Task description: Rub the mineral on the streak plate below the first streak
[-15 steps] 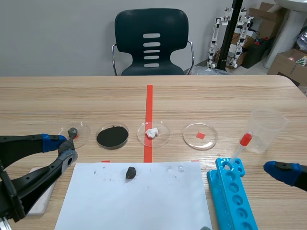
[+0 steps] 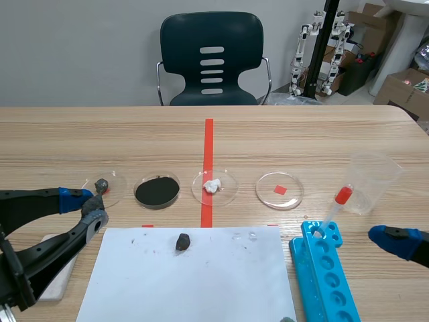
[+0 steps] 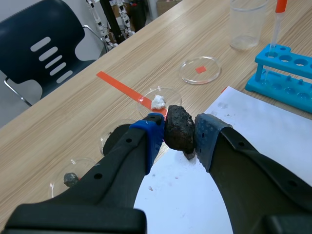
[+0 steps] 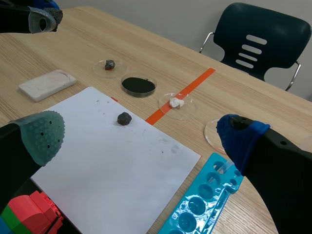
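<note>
Looking first at the biggest thing, we see the wooden table (image 2: pixel 301 134), which carries all the rest. The left gripper (image 3: pixel 179 135) is closed on the dark, rough mineral (image 3: pixel 179 126). Its two blue pads press the stone from both sides, above the table near the left edge. The right gripper (image 4: pixel 141 135) stands wide open near the right edge and holds nothing.

The white paper sheet (image 2: pixel 201 282) lies at the middle of the near edge. The blue tube rack (image 2: pixel 327 278) lies just beside the right edge of the paper. The white streak plate (image 4: pixel 47 84) lies flat near the table's left edge, a little apart from the left edge of the paper. We cannot tell if it has a streak.

A clear cup (image 2: pixel 372 181) stands beyond the rack. Four clear dishes (image 2: pixel 279 180) make a row beyond the far edge of the paper. A red-capped dropper (image 2: pixel 337 203) stands in the far end of the rack. A second dark stone (image 2: pixel 183 241) lies on the paper near its far edge.
</note>
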`<state>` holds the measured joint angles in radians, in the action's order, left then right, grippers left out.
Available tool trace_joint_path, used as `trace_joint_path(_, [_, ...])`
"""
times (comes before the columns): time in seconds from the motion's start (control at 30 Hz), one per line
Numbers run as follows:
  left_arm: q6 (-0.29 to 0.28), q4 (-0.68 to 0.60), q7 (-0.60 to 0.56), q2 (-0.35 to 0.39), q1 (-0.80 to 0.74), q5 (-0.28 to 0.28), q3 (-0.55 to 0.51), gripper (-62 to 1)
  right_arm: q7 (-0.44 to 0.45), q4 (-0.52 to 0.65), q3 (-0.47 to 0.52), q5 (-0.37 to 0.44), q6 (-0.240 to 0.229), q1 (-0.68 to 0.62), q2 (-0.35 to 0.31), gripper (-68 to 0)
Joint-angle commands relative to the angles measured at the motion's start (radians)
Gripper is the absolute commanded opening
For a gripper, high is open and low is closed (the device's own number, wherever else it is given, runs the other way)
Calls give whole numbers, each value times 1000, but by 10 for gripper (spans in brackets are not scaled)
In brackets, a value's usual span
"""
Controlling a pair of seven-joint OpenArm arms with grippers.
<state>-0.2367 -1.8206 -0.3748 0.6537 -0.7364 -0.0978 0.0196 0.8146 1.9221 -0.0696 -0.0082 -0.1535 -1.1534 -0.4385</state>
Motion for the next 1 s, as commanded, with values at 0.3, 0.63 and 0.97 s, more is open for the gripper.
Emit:
trace_joint_path(0.3, [5,-15,-18,-5,3,-13,6,-509,18,11,3,11,0,4,-5,4])
trace_joint_path(0.63, [5,-15,81,-5,6,-73,6,-509,18,11,3,11,0,4,-5,4])
trace_joint_path(0.97, [174,-15,855,-69,164,-320,6,-509,18,11,3,11,0,4,-5,4])
